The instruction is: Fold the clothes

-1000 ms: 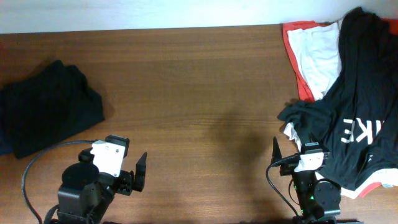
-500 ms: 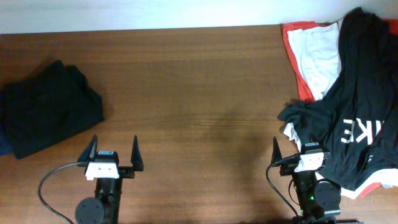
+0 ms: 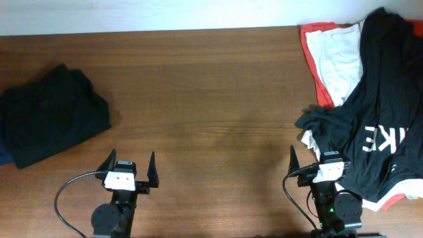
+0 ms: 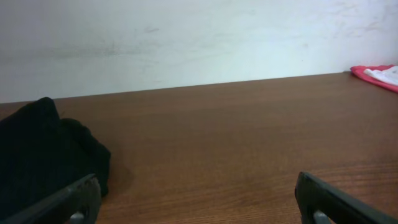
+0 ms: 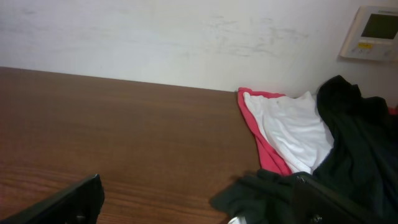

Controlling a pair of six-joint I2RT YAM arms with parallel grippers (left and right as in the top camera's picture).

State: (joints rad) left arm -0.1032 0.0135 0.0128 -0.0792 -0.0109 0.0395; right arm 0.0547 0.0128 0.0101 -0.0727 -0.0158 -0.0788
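A folded plain black garment (image 3: 53, 114) lies at the far left, and it also shows in the left wrist view (image 4: 37, 149). A sliver of navy cloth (image 3: 3, 153) peeks out under it. At the right, a black garment with white lettering (image 3: 386, 132) lies crumpled over a white one edged orange-red (image 3: 337, 63). My left gripper (image 3: 130, 164) is open and empty at the front edge, right of the black garment. My right gripper (image 3: 316, 158) is open, with its right finger at the edge of the lettered garment (image 5: 360, 143).
The brown wooden table (image 3: 211, 99) runs between the two piles. A white wall stands behind the table's far edge, and a wall control panel (image 5: 376, 34) hangs at the right. The white garment (image 5: 292, 127) spreads toward the far right corner.
My left gripper has swung round to face straight ahead and moved lower. The right arm and the clothes have not moved.
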